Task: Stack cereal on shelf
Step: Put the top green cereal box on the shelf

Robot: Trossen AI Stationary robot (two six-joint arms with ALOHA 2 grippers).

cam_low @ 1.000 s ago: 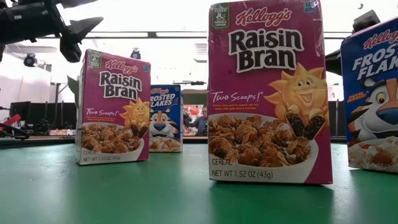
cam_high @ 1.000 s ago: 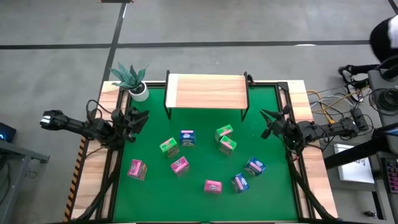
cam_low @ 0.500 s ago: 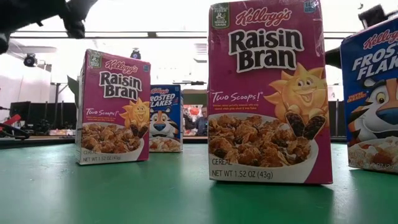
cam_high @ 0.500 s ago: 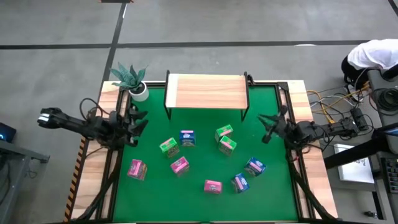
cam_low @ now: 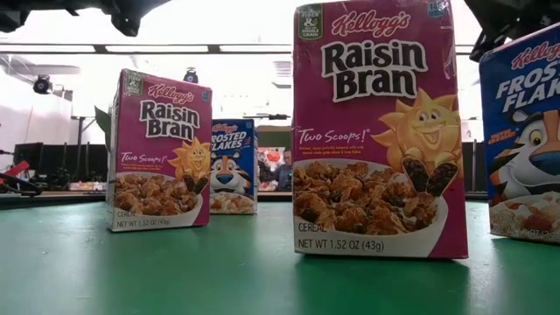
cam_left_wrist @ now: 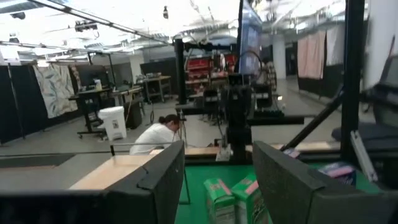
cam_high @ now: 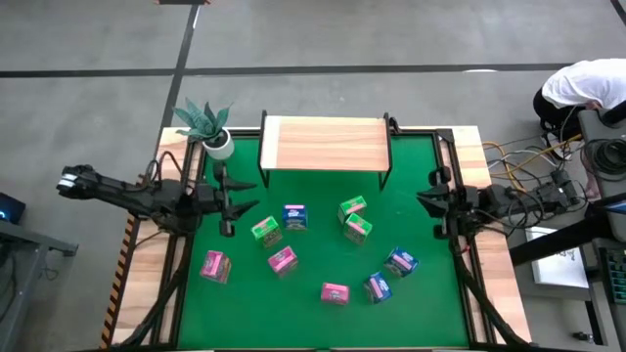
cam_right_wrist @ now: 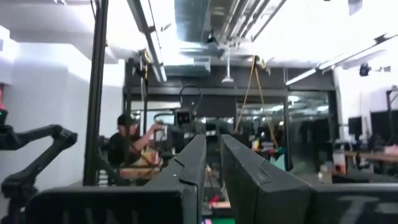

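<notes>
High view: shelf [cam_high: 324, 143] at the far edge of the green desk [cam_high: 313, 313], plank top bare. All nine cereal boxes loose on the desk in front of the shelf: green boxes [cam_high: 353, 207], [cam_high: 359, 229] and [cam_high: 265, 231] nearest it, a blue box [cam_high: 294, 217] between them, pink boxes [cam_high: 283, 259], [cam_high: 215, 266] and [cam_high: 335, 292] farther out, blue boxes [cam_high: 401, 261] and [cam_high: 378, 286] out toward the right. Left pincer [cam_high: 238, 198] just off the shelf's left front leg, fingers spread wide, holding nothing. Right pincer [cam_high: 430, 201] off the shelf's right front leg, fingers nearly together, empty. Potted plant [cam_high: 207, 125] beside the shelf's left end.

Low view: two pink Raisin Bran boxes upright, a blue Frosted Flakes box behind and between them, another blue box cut off at the picture's edge. Dark arm parts at the top corners.

Left wrist view: two dark fingers [cam_left_wrist: 163, 180] well apart, two green boxes seen through the gap, the shelf plank to one side, a person bent over beyond the desk.

Right wrist view: two fingers [cam_right_wrist: 190, 165] close together with a thin gap, nothing between; a person in a cap in the room behind.
</notes>
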